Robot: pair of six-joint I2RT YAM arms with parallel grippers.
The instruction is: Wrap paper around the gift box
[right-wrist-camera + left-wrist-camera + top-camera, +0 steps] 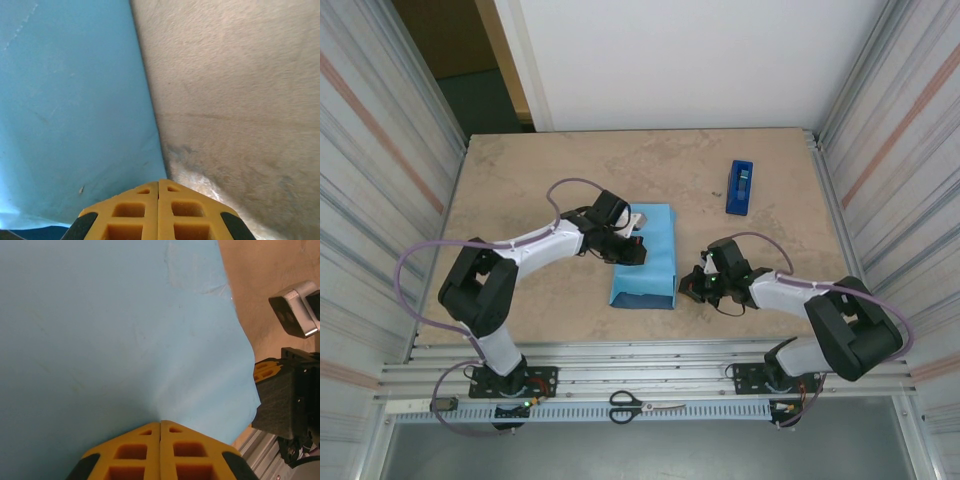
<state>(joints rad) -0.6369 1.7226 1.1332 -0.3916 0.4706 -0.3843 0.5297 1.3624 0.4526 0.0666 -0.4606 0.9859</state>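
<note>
**Overhead and wrist views of the work surface.** The thin rectangular sheet of paper (648, 255), its light sky-blue face up, lies folded into a flat oblong packet near the middle of the beige stone-patterned table (540, 180). A narrow dark navy strip shows along its near edge (what the packet encloses is hidden).

The left claw (160, 423) sits over the packet's left half. Its two yellow fingers are pressed together with nothing visible between them, and their tips are at the blue surface, which bulges slightly ahead of them.

The right claw (159, 181) is just beside the packet's right near corner. Its fingers are likewise fully closed and empty, and their tips point along the line where the paper's edge meets the bare table.

A small blocky royal-blue tape dispenser (740, 187) stands well apart, toward the far right. Black-handled scissors (642, 405) lie on the slotted metal rail (720, 412) at the near edge, between the two arm bases.
</note>
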